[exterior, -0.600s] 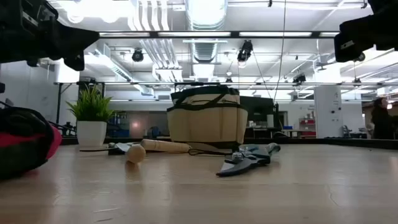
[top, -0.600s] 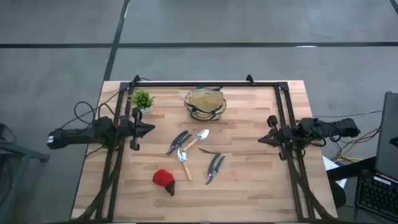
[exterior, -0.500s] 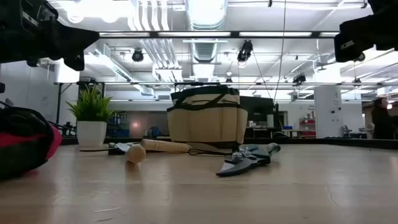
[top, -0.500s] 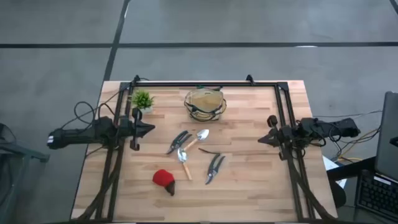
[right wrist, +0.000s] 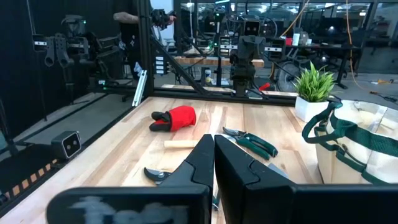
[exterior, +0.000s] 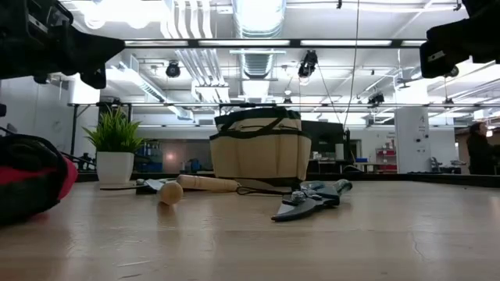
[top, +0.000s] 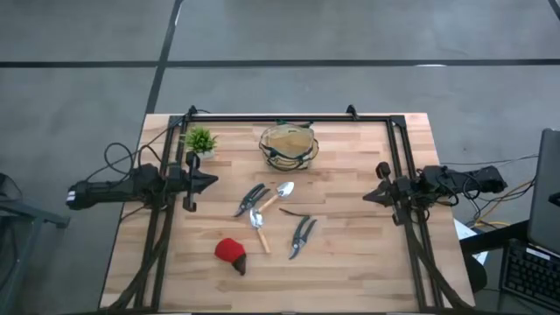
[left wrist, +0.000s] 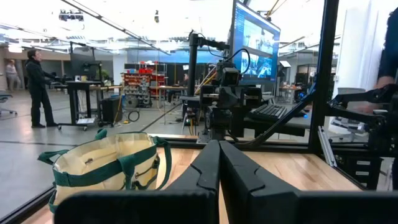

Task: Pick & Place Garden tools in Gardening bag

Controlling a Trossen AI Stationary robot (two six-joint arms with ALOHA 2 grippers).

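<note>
Pale wooden planks make up the worktop [top: 350, 262], ringed by a dark frame, with grey floor around it and a lit workshop of racks and screens beyond; from above, the gardening bag [top: 289, 146] sits at the far middle edge, a small potted plant [top: 200, 140] just to its left; nearer the middle lie the garden tools: one pair of pruners [top: 250, 199] beside a trowel [top: 279, 194], a second trowel [top: 258, 227] crossing below it, another pair of pruners [top: 303, 235] to the right, and a red glove [top: 232, 253] nearest the front, apart from the rest.

The overhead picture shows the bag's tan inside, but whether anything lies in it I cannot tell; every tool seen lies on the wood outside it.

The low view adds the bag's upright side [exterior: 262, 155] with dark trim and looped handles, the plant's white pot [exterior: 115, 165], a wooden trowel handle [exterior: 205, 184] and pruners [exterior: 310, 198] flat on the planks, and the glove [exterior: 31, 183] large at the near left edge.

The left claw [top: 211, 182] hangs at the left side, clenched on nothing, its fingers [left wrist: 208, 167] pressed together; its wrist view shows people [left wrist: 36, 87] standing far off; the right claw [top: 368, 196] waits at the right side, likewise clenched and empty [right wrist: 214, 158].
</note>
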